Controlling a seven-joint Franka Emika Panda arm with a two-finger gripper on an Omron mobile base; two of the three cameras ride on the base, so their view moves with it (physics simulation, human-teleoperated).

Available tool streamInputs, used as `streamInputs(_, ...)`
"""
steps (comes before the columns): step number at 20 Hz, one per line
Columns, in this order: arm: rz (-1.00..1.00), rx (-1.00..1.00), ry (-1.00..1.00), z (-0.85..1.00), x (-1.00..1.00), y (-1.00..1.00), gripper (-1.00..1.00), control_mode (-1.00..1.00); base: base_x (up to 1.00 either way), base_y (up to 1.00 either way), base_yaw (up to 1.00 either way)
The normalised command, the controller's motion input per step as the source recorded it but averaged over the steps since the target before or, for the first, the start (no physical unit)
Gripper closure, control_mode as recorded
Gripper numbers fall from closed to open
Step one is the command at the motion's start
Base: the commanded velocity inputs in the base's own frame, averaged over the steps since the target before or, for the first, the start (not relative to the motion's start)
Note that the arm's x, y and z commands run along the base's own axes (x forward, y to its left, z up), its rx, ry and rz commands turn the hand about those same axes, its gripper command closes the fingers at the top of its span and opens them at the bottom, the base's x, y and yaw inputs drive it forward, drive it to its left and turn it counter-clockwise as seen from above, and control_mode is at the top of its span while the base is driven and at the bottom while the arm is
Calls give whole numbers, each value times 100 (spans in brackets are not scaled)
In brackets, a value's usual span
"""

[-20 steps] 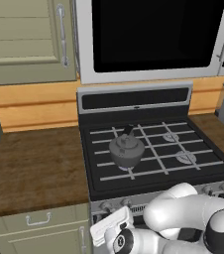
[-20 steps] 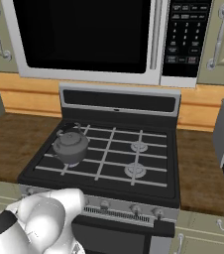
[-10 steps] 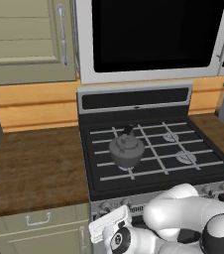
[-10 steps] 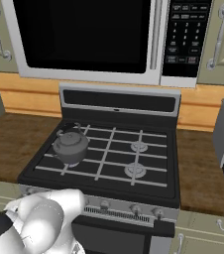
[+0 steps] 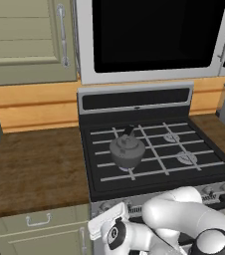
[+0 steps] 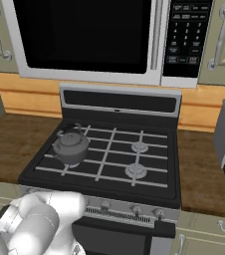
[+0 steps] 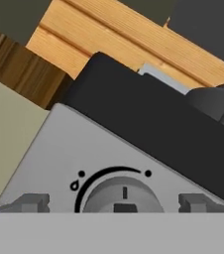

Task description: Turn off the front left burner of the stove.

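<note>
**Lining up on the leftmost knob**

Reaching low, the arm folds down in front of the stove [image 5: 154, 149] in the left base view. The front left burner [image 5: 115, 172] is the near-left grate section, its bars running left-right and near-far; a grey kettle [image 5: 127, 151] sits on it.

From the right base view, the steel knob strip [image 6: 134, 209] runs left to right along the stove's near edge.

Seen from the hand, the gripper [image 7: 114, 203] has its fingertips [image 7: 32, 202] spread wide, flanking the knob [image 7: 121, 196]; its pointer mark aims up toward the cooktop. Judged next: advance, close on the knob, rotate.
</note>
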Motion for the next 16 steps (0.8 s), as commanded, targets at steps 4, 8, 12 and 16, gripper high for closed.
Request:
streamInputs(4, 0, 0, 1, 0, 3, 0, 100, -100, 0, 0, 0)
streamInputs(8, 0, 7, 0, 3, 0, -4, 100, -100, 0, 0, 0)
streamInputs(12, -2, 29, 0, 21, 0, -14, 100, -100, 0, 0, 0)
streamInputs(16, -8, 52, 0, 36, 0, -30, 100, -100, 0, 0, 0)
